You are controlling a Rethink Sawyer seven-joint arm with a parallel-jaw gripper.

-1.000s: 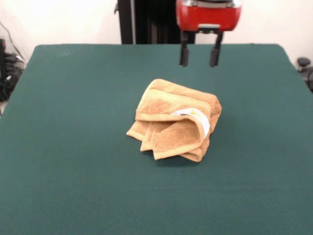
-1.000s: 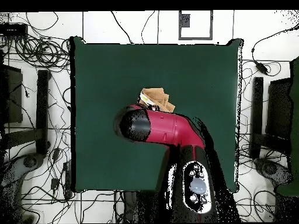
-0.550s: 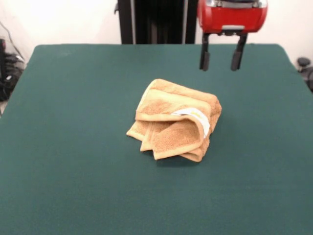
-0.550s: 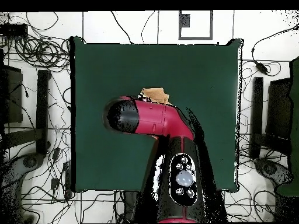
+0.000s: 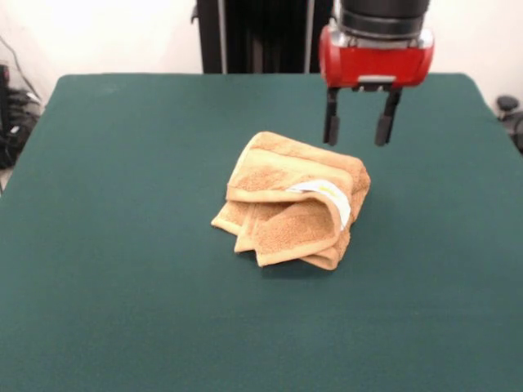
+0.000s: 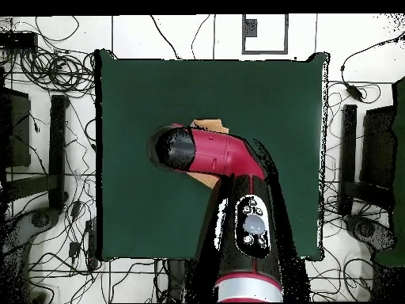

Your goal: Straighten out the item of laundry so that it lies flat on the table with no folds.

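Note:
The orange-tan towel (image 5: 290, 200) lies crumpled and folded over itself near the middle of the green table (image 5: 122, 245), with a white tag (image 5: 331, 196) showing on its right side. My gripper (image 5: 357, 131) hangs open just above and behind the towel's far right corner, holding nothing. From overhead, the arm covers most of the towel (image 6: 210, 125); only a small tan edge shows, and the gripper itself is hidden under the arm.
Cables, stands and equipment (image 6: 47, 158) crowd the floor around the table on every side. A black column (image 5: 253, 37) rises behind the table's far edge in the front view.
The gripper has come down closer to the towel and shifted slightly right in the front view. The towel has not moved.

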